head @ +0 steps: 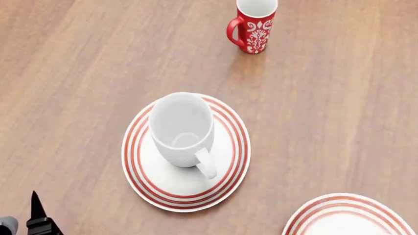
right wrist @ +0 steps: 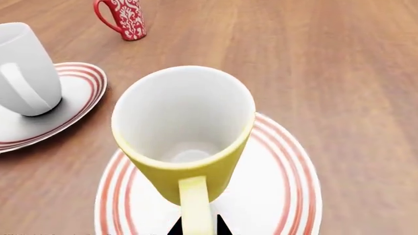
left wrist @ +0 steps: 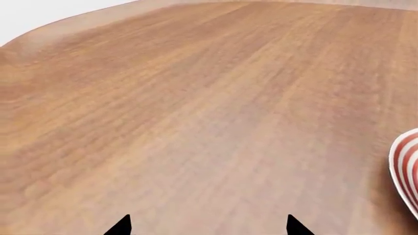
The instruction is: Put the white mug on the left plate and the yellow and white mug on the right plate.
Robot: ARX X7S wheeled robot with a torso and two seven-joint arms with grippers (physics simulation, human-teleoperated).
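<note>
The white mug (head: 181,129) stands upright on the left plate (head: 163,188), handle toward me; both also show in the right wrist view, the mug (right wrist: 23,68) on the plate (right wrist: 72,103). My right gripper (right wrist: 196,227) is shut on the handle of the yellow and white mug (right wrist: 186,127), which is upright over the middle of the right plate (right wrist: 274,196). I cannot tell whether the mug touches the plate. The head view shows only the right plate's far rim (head: 353,215). My left gripper (left wrist: 209,227) is open and empty over bare wood beside the left plate's rim (left wrist: 406,166).
A red mug with white ornament (head: 255,27) stands on the wooden table (head: 339,122) beyond the left plate; it also shows in the right wrist view (right wrist: 124,19). One left fingertip (head: 34,208) shows at the head view's lower left corner.
</note>
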